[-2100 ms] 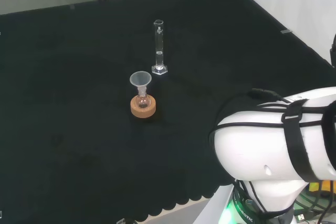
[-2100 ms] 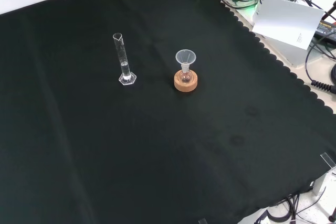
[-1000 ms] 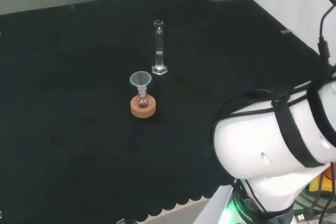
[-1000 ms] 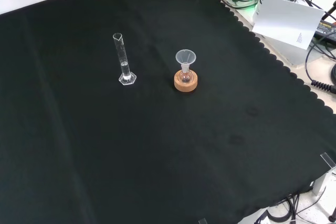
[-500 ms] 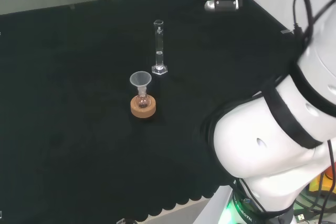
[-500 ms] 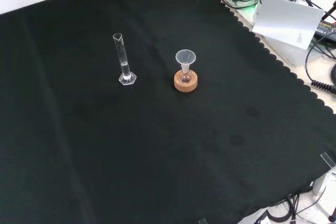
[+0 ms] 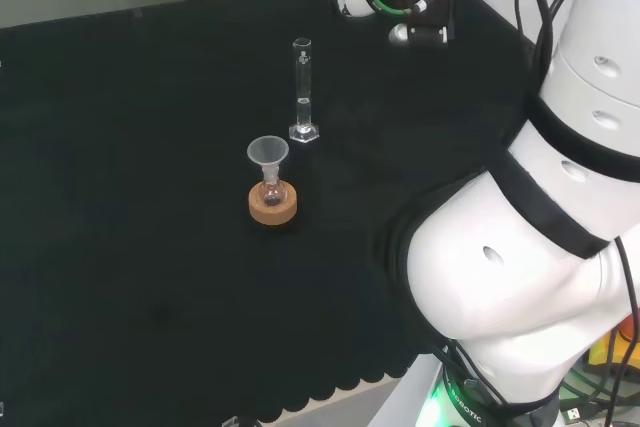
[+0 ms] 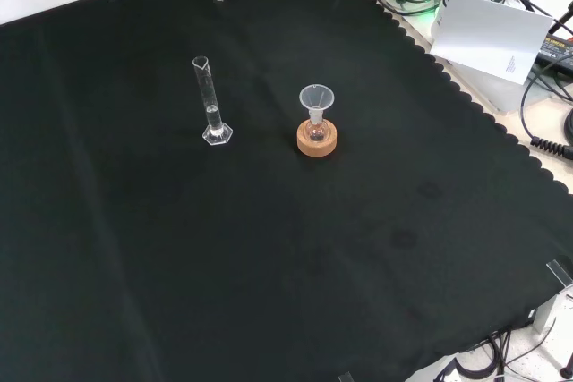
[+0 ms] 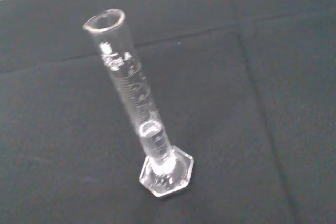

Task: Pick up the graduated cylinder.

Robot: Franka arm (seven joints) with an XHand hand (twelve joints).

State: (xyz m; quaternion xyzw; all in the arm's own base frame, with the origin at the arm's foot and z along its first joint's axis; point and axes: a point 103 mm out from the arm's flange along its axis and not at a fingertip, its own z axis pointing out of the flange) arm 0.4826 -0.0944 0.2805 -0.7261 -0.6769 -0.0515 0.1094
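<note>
Nearby: funnel (image 8: 316, 97) in flask (cork stand (image 8: 317, 141)) | graduated cylinder (image 8: 211, 103) upright, apart

You have one graduated cylinder (image 7: 302, 90) on the black cloth (image 7: 120, 247), standing upright on its hexagonal foot. There is one cork ring stand (image 7: 272, 204), carrying one small round flask (image 7: 271, 191), and one clear funnel (image 7: 268, 153) sits in that flask's neck. That makes four pieces of ware, one of each kind.
</note>
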